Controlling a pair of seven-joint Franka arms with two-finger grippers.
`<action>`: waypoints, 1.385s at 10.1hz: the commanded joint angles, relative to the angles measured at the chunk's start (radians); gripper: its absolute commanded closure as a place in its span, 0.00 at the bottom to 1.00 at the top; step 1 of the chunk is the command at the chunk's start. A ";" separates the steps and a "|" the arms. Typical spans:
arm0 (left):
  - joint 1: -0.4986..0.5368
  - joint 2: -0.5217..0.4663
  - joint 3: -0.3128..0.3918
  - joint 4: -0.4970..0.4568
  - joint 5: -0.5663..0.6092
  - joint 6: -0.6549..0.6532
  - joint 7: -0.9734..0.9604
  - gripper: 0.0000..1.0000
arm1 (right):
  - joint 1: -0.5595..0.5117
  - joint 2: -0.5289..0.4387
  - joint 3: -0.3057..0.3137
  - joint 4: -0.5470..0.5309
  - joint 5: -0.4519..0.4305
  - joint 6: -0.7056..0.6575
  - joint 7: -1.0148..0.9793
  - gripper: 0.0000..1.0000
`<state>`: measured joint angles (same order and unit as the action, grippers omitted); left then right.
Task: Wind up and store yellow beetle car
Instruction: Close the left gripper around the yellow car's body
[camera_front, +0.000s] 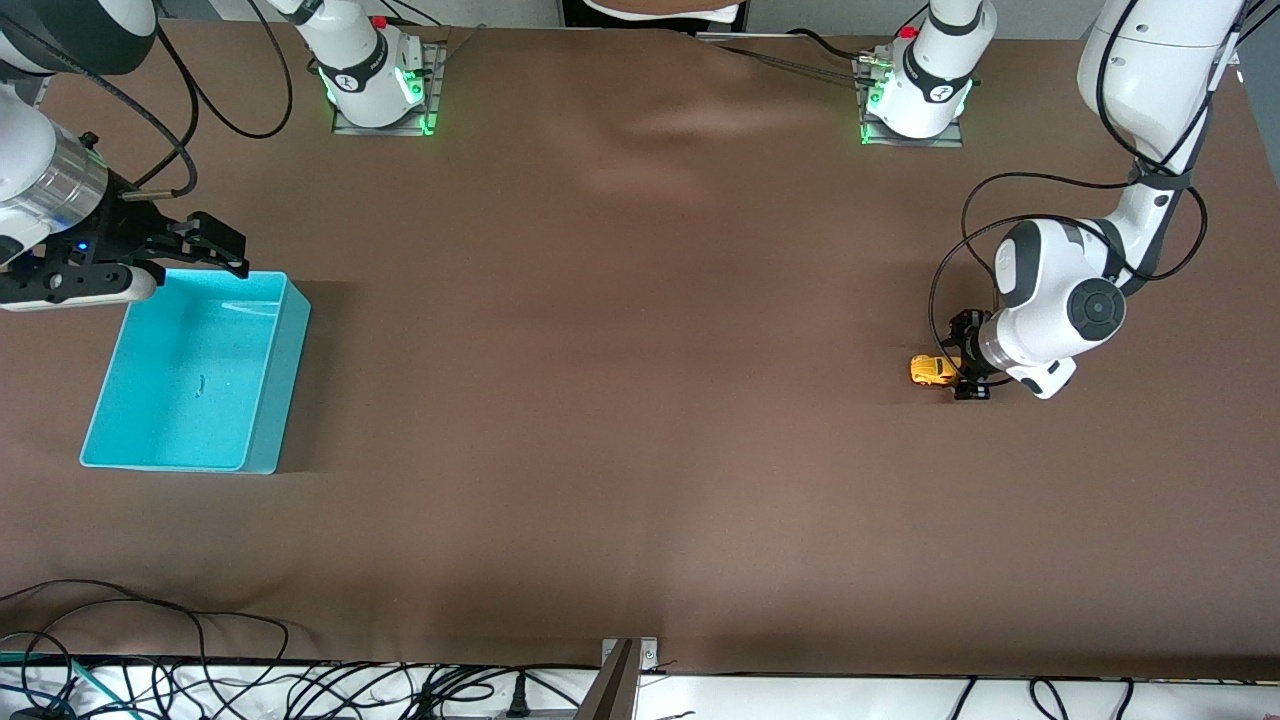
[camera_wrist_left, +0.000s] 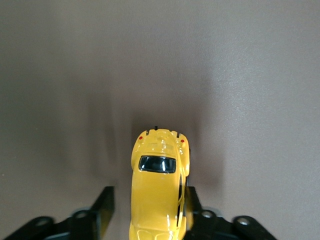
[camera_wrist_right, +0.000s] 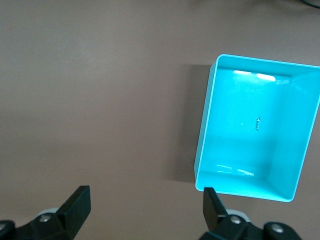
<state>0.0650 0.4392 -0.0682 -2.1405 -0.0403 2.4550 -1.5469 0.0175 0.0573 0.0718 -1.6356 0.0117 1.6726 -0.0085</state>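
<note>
Low at the table, left gripper (camera_front: 968, 362) straddles yellow beetle car (camera_front: 934, 370).

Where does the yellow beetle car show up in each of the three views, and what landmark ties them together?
Front view: the yellow beetle car sits on the brown table toward the left arm's end, at the left claw.
Left wrist view: it fills the lower middle, between the claw's two fingers.
Right wrist view: not in it; only the turquoise bin shows.
Shared landmark: the brown table surface; the bin links the front and right wrist views.
</note>
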 joint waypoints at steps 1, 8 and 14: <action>-0.011 -0.042 -0.004 -0.030 -0.003 -0.004 -0.007 1.00 | 0.001 -0.002 0.002 0.003 -0.007 0.001 -0.002 0.00; -0.062 -0.025 -0.071 -0.013 0.000 0.008 -0.142 1.00 | -0.001 -0.001 0.003 0.003 -0.009 0.001 -0.002 0.00; -0.031 0.038 -0.038 0.010 0.055 0.053 -0.141 1.00 | -0.001 -0.001 0.003 0.003 -0.007 -0.002 -0.002 0.00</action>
<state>0.0189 0.4376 -0.1195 -2.1481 -0.0332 2.4732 -1.6774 0.0179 0.0582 0.0727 -1.6356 0.0117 1.6727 -0.0086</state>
